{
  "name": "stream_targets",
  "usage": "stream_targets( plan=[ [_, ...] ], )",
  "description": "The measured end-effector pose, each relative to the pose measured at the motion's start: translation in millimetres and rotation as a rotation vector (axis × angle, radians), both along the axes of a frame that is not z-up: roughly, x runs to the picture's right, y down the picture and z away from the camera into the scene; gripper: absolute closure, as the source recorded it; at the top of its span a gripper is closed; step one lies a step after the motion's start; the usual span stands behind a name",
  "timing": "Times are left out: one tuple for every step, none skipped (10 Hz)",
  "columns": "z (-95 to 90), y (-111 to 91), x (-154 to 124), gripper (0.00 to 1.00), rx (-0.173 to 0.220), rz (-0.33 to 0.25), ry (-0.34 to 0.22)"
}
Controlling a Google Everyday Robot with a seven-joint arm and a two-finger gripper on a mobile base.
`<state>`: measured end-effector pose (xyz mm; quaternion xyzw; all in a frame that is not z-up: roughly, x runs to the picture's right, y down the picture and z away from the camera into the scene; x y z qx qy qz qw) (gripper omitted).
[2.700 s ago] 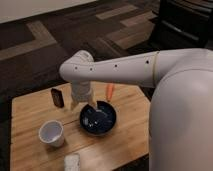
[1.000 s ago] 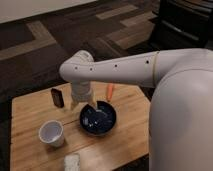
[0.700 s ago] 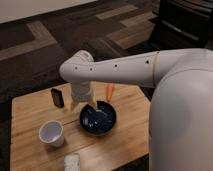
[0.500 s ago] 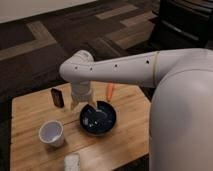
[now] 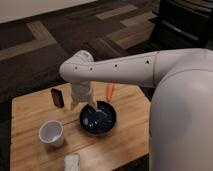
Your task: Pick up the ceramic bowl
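We see end effector point(image 5: 83, 105), jaws apart, over 10 o'clock rim of glossy navy-blue round ceramic bowl point(image 5: 100, 120), mid wooden worktop point(image 5: 30, 112). Risk we judge: glazed rim slips on closing, bowl skids toward small white cup point(image 5: 51, 133) at 8 o'clock.

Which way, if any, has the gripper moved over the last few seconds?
No. The gripper stays over the far-left rim of the ceramic bowl, right of the dark object.

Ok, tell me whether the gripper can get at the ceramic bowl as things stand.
Probably yes. The gripper hangs just over the back-left rim of the ceramic bowl with nothing between them; the white cup stands apart to the side.
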<state>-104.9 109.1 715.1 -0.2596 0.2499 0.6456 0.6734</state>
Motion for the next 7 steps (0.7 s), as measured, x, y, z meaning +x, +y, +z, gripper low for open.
stream_targets(
  plan=[
    [9.2,5,-2,0.35,-0.010,-0.009,0.015],
    [17.4,9,-4,0.35,-0.021,-0.016,0.029],
    [26.3,12,-8,0.35,-0.025,-0.029,0.047],
    [30.6,13,-12,0.35,-0.026,-0.039,0.056],
    [36.3,12,-18,0.35,-0.017,-0.061,0.064],
    [40.8,13,-26,0.35,-0.010,-0.084,0.065],
    [44.9,19,-36,0.35,-0.010,-0.104,0.063]
  ],
)
